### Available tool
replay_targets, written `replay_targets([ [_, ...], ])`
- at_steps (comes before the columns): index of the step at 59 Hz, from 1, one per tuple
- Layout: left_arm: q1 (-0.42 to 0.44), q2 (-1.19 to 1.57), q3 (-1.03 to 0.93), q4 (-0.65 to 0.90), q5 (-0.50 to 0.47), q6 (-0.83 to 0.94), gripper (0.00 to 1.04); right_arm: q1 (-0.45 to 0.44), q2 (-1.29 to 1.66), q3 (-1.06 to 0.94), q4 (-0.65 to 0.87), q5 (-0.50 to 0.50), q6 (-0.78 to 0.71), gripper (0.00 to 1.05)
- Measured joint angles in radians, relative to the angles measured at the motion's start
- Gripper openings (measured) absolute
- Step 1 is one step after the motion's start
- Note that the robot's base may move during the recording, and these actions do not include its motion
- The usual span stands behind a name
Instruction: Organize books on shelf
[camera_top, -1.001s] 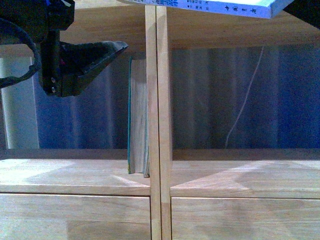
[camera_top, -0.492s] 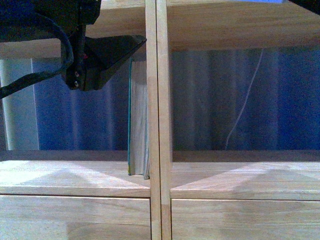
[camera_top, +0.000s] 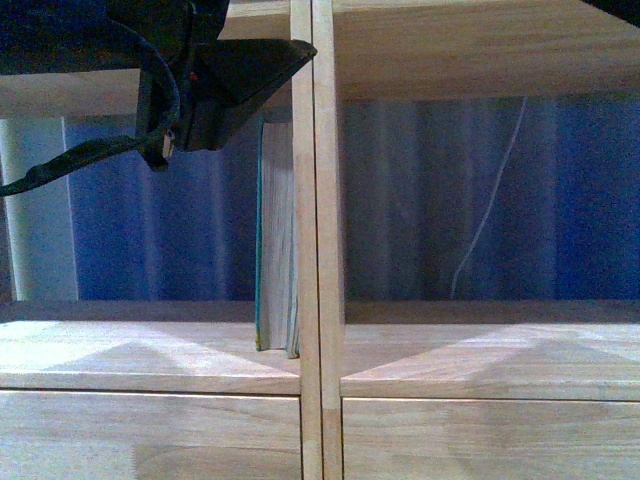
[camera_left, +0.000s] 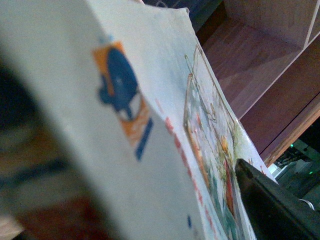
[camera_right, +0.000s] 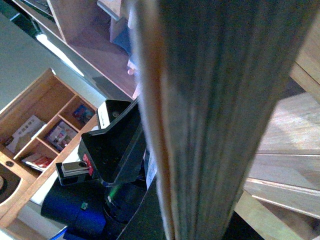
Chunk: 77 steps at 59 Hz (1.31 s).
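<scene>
2 books | thick teal book (camera_top: 277, 240) upright against light-wood shelf (camera_top: 316, 250) post for support | left claw (camera_top: 270, 70) clamped on thin white illustrated softcover (camera_left: 165, 100) | right claw grip: cannot tell

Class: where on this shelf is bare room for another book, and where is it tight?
Free: right bay, from the central upright outward; the board left of the teal book. Tight: above that book, by the left hand.
</scene>
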Motion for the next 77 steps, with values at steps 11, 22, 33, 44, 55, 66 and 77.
replay_targets([
  [11, -0.003, -0.002, 0.0, -0.004, -0.011, 0.003, 0.34, -0.006, 0.003, -0.005, 0.0, 0.0, 0.007, 0.07],
  [22, -0.01, -0.013, 0.0, 0.008, -0.021, -0.029, 0.13, -0.019, 0.012, -0.013, -0.004, 0.0, 0.007, 0.07],
  [33, -0.012, -0.02, -0.004, 0.009, -0.027, -0.046, 0.07, -0.025, 0.016, -0.013, -0.022, 0.002, 0.007, 0.07],
  [44, -0.012, -0.021, -0.01, 0.004, -0.041, -0.035, 0.07, -0.039, 0.023, -0.011, -0.048, 0.013, 0.002, 0.23],
  [55, 0.011, -0.043, -0.011, -0.036, -0.063, 0.014, 0.07, -0.119, 0.034, 0.004, -0.058, 0.022, -0.056, 0.53],
  [66, 0.061, -0.106, -0.014, -0.123, -0.048, 0.1, 0.07, -0.284, 0.063, 0.016, 0.023, -0.025, -0.199, 0.83],
  [77, 0.105, -0.197, -0.022, -0.242, -0.034, 0.209, 0.07, -0.392, 0.1, 0.011, 0.132, -0.067, -0.366, 0.98],
])
